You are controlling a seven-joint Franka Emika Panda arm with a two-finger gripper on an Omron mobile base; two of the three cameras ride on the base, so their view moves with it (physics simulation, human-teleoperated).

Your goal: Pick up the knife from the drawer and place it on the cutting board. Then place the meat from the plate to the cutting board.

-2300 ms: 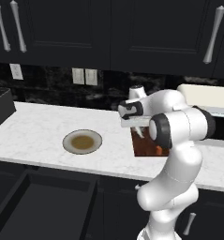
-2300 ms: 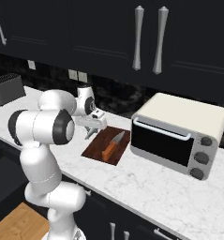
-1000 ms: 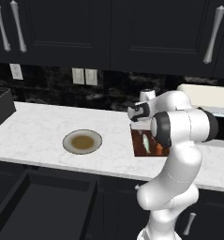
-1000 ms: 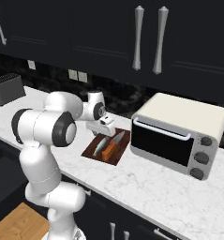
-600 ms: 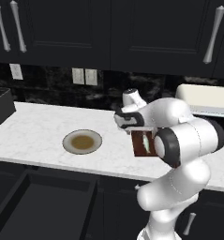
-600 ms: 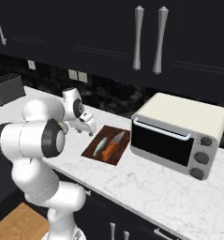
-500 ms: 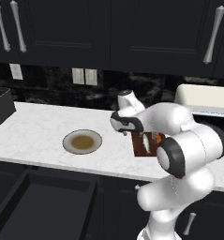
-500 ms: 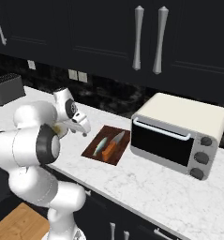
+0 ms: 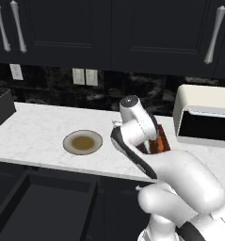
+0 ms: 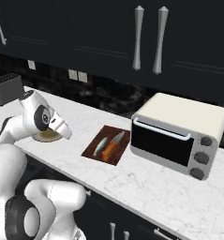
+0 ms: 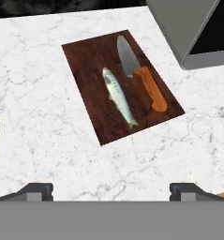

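The hand view looks down on the cutting board [image 11: 120,86], where the meat [image 11: 118,96] and the knife [image 11: 141,77] lie side by side, the knife at the meat's 3 o'clock; the gripper [image 11: 111,190] hovers apart from both with its jaws spread wide and empty. The left base view adds the bare plate [image 9: 83,142] at the board's 9 o'clock and the open drawer [image 9: 43,207] below the counter [image 9: 34,134]. The right base view alone shows the toaster oven [image 10: 176,136] whole, at the board's 3 o'clock.
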